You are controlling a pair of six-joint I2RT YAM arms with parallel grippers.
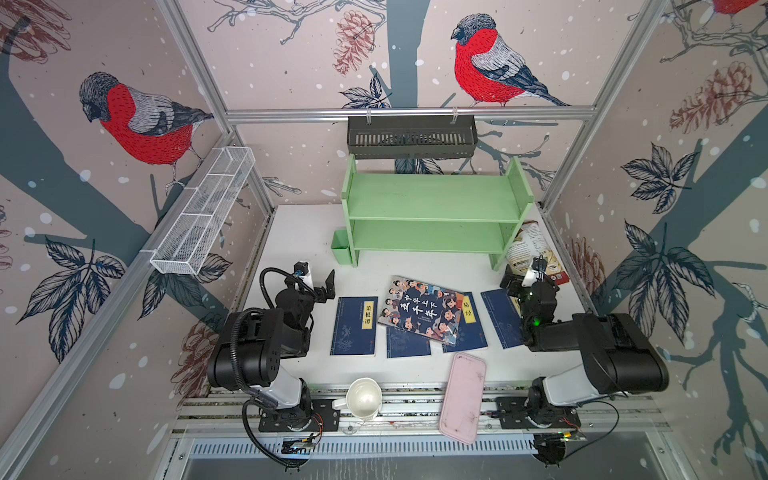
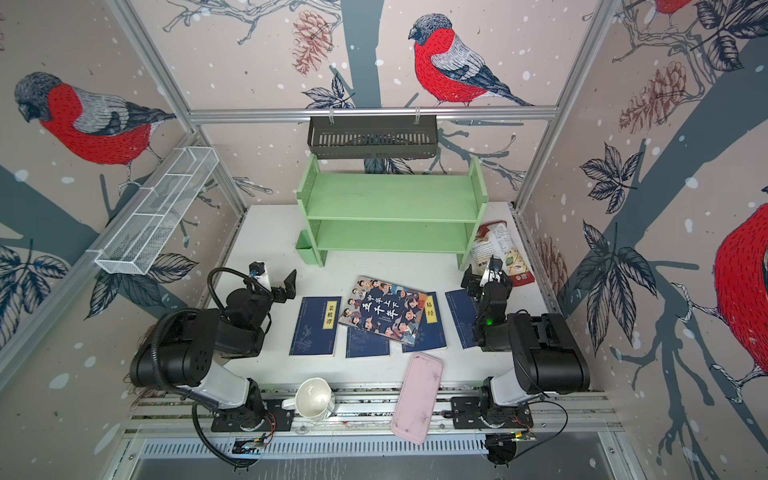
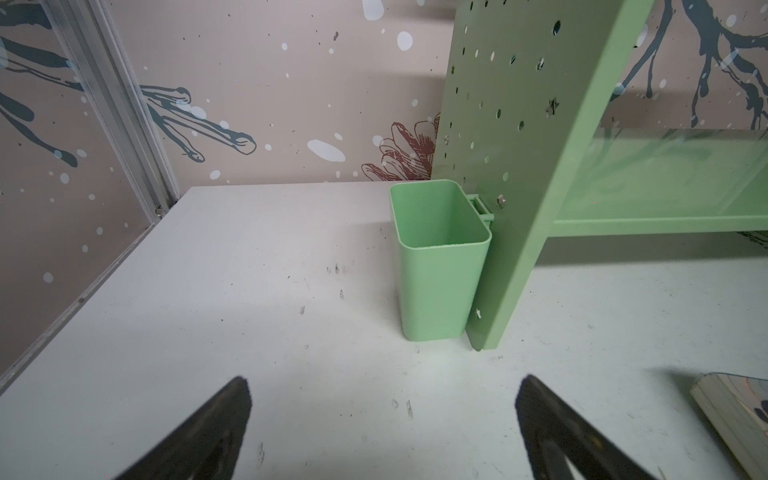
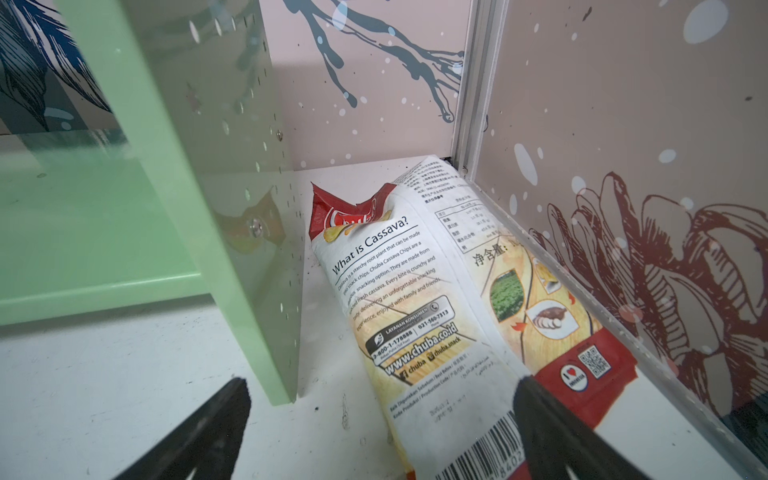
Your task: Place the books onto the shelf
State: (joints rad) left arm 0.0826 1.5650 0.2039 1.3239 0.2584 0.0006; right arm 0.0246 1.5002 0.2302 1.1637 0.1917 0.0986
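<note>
Several navy-blue books lie flat in a row on the white table, the leftmost [image 1: 353, 326] [image 2: 313, 326] by itself. A larger cartoon-cover book [image 1: 422, 309] [image 2: 384, 309] lies tilted across the middle ones. The rightmost navy book [image 1: 500, 318] is partly hidden under my right arm. Behind them stands the light green shelf [image 1: 432, 208] [image 2: 390, 203], both tiers bare. My left gripper [image 1: 320, 286] [image 3: 384, 399] is open over bare table, left of the books. My right gripper [image 1: 525, 274] [image 4: 382, 399] is open, low beside the shelf's right panel.
A green cup [image 3: 440, 257] hangs on the shelf's left panel. A snack bag [image 4: 436, 291] lies between the right panel and the wall. A pink tray [image 1: 463, 397] and white mug [image 1: 363, 399] sit at the front edge. A black basket [image 1: 411, 135] and a mesh basket [image 1: 203, 212] hang on rails.
</note>
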